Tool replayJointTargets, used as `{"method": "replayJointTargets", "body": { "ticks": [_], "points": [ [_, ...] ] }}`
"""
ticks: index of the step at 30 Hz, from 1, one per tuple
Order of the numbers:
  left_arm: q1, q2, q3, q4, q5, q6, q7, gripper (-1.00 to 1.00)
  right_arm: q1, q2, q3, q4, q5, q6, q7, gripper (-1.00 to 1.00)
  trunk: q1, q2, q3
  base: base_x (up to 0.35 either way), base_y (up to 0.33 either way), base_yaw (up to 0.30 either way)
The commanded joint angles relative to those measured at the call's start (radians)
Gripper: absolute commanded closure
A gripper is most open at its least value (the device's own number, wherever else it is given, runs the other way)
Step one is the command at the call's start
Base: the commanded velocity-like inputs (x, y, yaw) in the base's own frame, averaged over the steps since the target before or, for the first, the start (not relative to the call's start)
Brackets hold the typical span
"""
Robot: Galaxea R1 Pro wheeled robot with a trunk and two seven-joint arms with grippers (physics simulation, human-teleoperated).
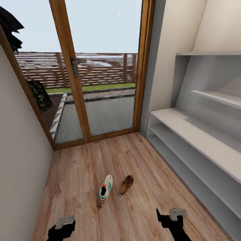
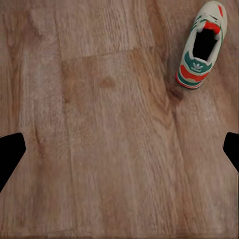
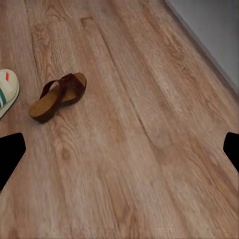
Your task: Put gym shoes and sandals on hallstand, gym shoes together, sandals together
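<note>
The head camera looked down the corridor floor toward the glass door. Both wrist cameras hung close above the planks, facing down; each shared the gym shoe with the head view.

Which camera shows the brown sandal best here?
The right wrist view: the sandal is large, strap and tan insole clear, lying on the floor. The head view shows it small beside the gym shoe.

2 black arms, each ending in a pale grey angular bracket plate, left gripper, right gripper, matte black fingertips, no visible markings
</note>
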Motion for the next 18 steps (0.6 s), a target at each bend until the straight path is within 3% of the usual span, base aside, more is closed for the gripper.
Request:
{"method": "replayJointTargets", "body": {
  "ticks": [1, 2, 6, 14, 15, 18],
  "points": [
    [-0.007, -0.001, 0.002, 0.001, -0.002, 0.015, -0.002, -1.00, -0.029, 0.000, 0.000, -0.003, 0.001, 0.031, 0.001, -1.00, 0.000, 0.000, -0.001, 0.000, 0.000, 0.000],
    [-0.010, -0.003, -0.001, 0.001, -0.003, 0.034, -0.003, -1.00, -0.067, -0.001, 0.002, -0.008, 0.000, 0.081, 0.003, -1.00, 0.000, 0.000, -0.001, 0.000, 0.000, 0.000],
    [0.000, -0.002, -0.004, 0.000, -0.005, 0.032, -0.003, -1.00, -0.091, 0.000, 0.008, -0.006, 0.006, 0.116, 0.005, -1.00, 0.000, 0.000, -0.001, 0.000, 0.000, 0.000],
    [0.002, -0.003, -0.004, 0.002, -0.037, -0.009, -0.002, -1.00, -0.093, 0.000, 0.009, -0.005, 0.050, 0.118, 0.005, -1.00, 0.000, 0.000, -0.001, 0.023, 0.000, 0.000],
    [0.001, -0.003, -0.003, 0.002, -0.054, -0.017, -0.001, -1.00, -0.093, 0.000, 0.008, -0.005, 0.066, 0.118, 0.005, -1.00, 0.000, 0.000, -0.001, 0.230, 0.000, 0.000],
    [0.001, -0.003, -0.003, 0.002, -0.060, -0.020, 0.000, -1.00, -0.093, 0.000, 0.008, -0.004, 0.071, 0.118, 0.005, -1.00, 0.000, 0.000, -0.001, 0.265, 0.000, 0.000]
  ]
}}
